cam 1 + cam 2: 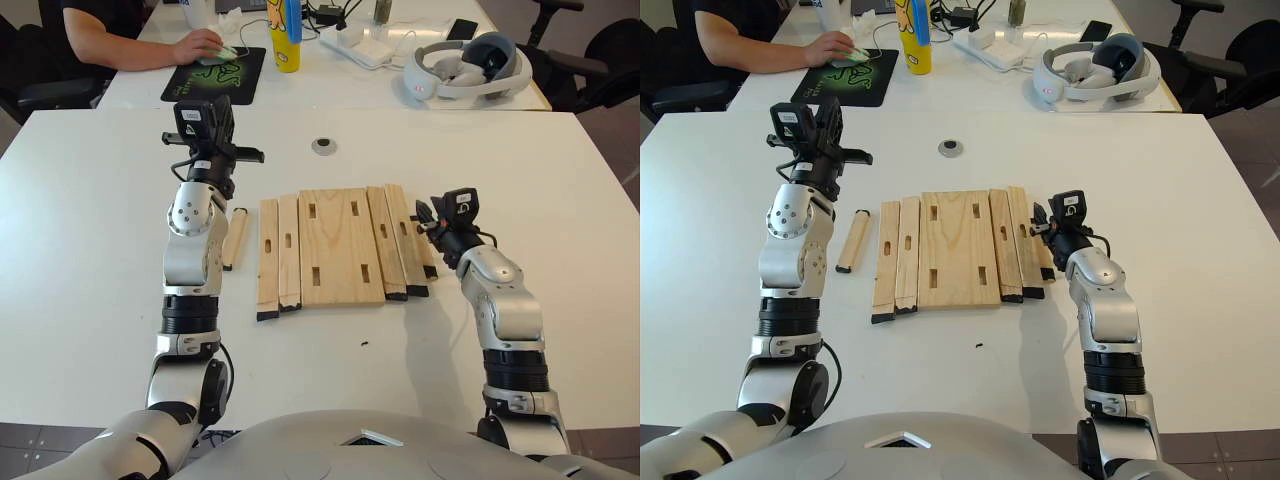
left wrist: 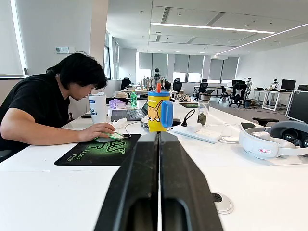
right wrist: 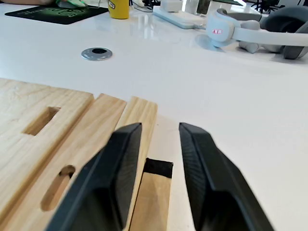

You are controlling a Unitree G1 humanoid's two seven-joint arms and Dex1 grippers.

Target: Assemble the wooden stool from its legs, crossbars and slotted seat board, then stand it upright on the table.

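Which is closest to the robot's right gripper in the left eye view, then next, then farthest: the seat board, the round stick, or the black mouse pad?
1. Seat board, just left of the right gripper, past the slotted legs.
2. Round stick, farther left, beyond the seat board.
3. Black mouse pad, far back left on the other table.

Far left on the far table, the black mouse mat (image 2: 96,151) carries a green emblem and a line of green lettering along its near edge. Just right of it, the yellow bottle (image 2: 153,115) shows a cartoon figure. The white cup (image 2: 97,108) behind the mat has dark print, too small to tell. Far right, the white headset (image 2: 269,144) bears a small red mark. There's also a white label on the left wrist camera housing (image 1: 192,116), unreadable.
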